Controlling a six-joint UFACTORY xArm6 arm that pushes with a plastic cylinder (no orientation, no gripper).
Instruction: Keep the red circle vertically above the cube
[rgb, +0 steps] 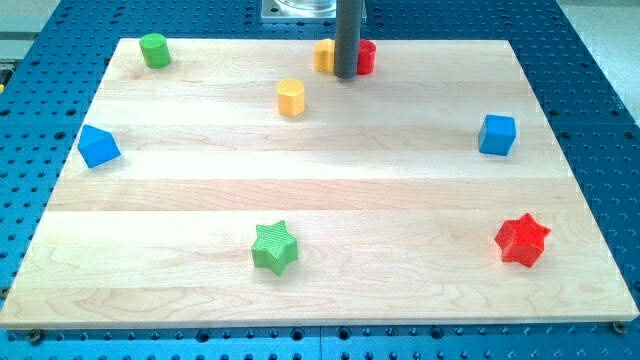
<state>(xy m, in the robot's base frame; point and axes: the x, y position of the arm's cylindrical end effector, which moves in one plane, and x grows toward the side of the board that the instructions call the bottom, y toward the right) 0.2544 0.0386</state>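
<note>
The red circle (367, 56) sits at the board's top edge, partly hidden behind my rod. My tip (346, 76) is at the view's top centre, touching or just in front of the red circle's left side, with a yellow block (323, 56) just to its left. The blue cube (497, 134) stands at the view's right, lower than the red circle and well to its right.
A yellow cylinder (291, 97) lies below-left of the tip. A green cylinder (154, 49) is at top left, a blue block (98, 146) at the left edge, a green star (275, 247) at bottom centre, a red star (522, 239) at bottom right. The wooden board (320, 190) lies on a blue perforated table.
</note>
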